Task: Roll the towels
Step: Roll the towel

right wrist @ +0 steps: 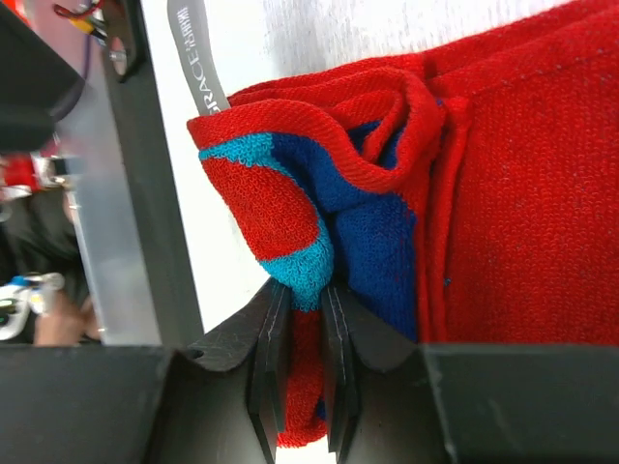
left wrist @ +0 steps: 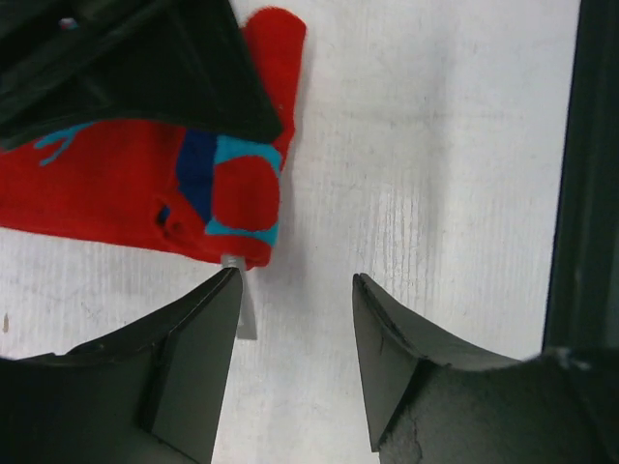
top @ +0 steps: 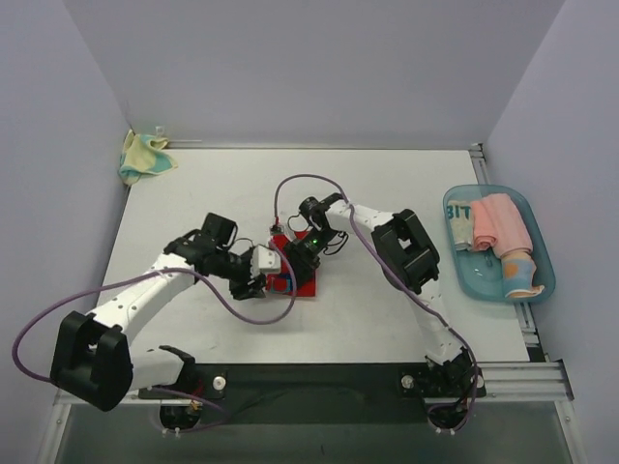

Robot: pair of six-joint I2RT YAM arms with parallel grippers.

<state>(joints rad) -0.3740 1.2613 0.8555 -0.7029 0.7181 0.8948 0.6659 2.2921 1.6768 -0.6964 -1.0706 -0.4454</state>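
Note:
A red towel [top: 298, 274] with blue and turquoise patches lies at the table's middle, partly rolled. My right gripper [right wrist: 305, 295] is shut on its folded turquoise-and-blue edge [right wrist: 300, 261]. My left gripper [left wrist: 295, 285] is open and empty, just below the towel's corner [left wrist: 242, 203], with its grey tag [left wrist: 246, 309] beside the left finger. In the top view the left gripper [top: 259, 280] sits at the towel's left edge and the right gripper [top: 302, 253] at its lower middle.
A blue tray [top: 527, 290] at the right holds rolled towels, one pink [top: 503, 224]. A crumpled yellow-and-green towel [top: 143, 157] lies at the back left corner. Purple cables loop over both arms.

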